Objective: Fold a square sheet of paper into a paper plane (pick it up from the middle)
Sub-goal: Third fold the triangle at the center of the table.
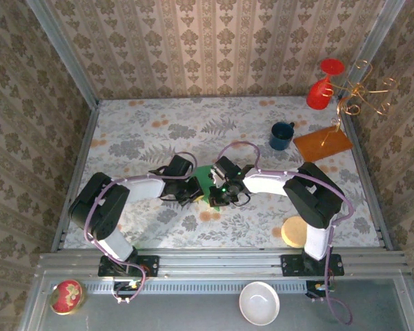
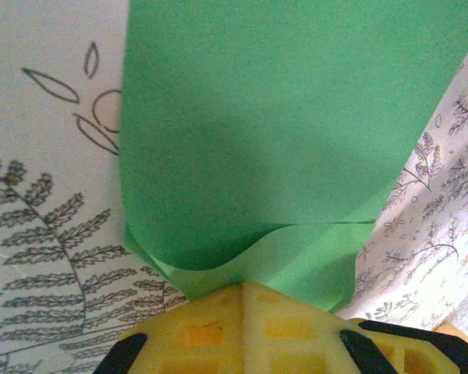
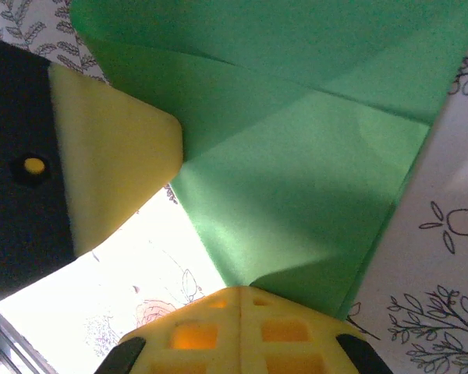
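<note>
A white bowl (image 1: 260,303) sat on the near metal ledge at 6 o'clock. On the flower-patterned bench (image 1: 145,131), ringed by wallpapered walls, the left jaws and right jaws each pinched shut on the partly folded green paper (image 1: 204,177) at centre. Its long axis was unclear. A blue mug (image 1: 281,135) stood at 2 o'clock, its contents hidden.

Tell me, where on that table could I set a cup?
The far left of the table, from the left wall across to the blue mug, lies bare. So does the near strip between the arm bases. Crowded: the centre, where left gripper and right gripper pinch the green paper, and the far right corner around the orange board.
</note>
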Robot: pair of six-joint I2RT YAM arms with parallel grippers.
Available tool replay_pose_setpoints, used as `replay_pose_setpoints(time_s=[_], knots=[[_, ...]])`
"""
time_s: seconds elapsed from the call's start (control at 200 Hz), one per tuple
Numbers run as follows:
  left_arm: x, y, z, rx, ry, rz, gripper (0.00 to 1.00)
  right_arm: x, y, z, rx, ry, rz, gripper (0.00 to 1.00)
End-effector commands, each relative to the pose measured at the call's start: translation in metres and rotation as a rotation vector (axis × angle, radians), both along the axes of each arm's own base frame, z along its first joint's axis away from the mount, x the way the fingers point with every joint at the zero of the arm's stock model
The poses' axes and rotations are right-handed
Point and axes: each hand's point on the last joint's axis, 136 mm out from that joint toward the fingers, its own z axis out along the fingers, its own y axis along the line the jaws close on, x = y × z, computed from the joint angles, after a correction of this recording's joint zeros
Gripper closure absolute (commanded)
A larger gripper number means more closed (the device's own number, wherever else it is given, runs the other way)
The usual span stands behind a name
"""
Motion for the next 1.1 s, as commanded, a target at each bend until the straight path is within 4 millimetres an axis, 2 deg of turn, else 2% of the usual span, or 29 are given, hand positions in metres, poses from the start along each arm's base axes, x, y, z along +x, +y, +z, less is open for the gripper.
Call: replay_pose_setpoints(time_s=[0.0, 0.14, 0.345, 0.53, 0.805, 0.975, 1.095], knots=[[0.012, 0.012, 0.012, 0.051, -0.086, -0.027, 0.92, -0.020, -0.024, -0.028, -0.119, 0.092, 0.007, 0.93], [0.009, 0.004, 0.026, 0.033, -0.148, -0.097, 0.92, -0.020, -0.023, -0.028, -0.113, 0.099, -0.001, 0.93], [-0.010, -0.017, 0.016, 0.034, -0.136, -0.197, 0.92, -0.021, -0.022, -0.029, -0.103, 0.115, -0.005, 0.94], [-0.011, -0.015, 0.005, 0.054, -0.108, -0.183, 0.92, -0.023, -0.023, -0.032, -0.103, 0.128, -0.010, 0.94], [-0.010, 0.004, -0.016, 0.091, -0.063, -0.135, 0.93, -0.030, -0.030, -0.040, -0.135, 0.158, -0.015, 0.94], [-0.001, 0.021, -0.019, 0.089, -0.067, -0.132, 0.93, -0.047, -0.047, -0.054, -0.201, 0.215, -0.003, 0.94], [0.010, 0.041, -0.022, 0.083, -0.074, -0.115, 0.92, -0.055, -0.059, -0.060, -0.242, 0.237, -0.006, 0.94]])
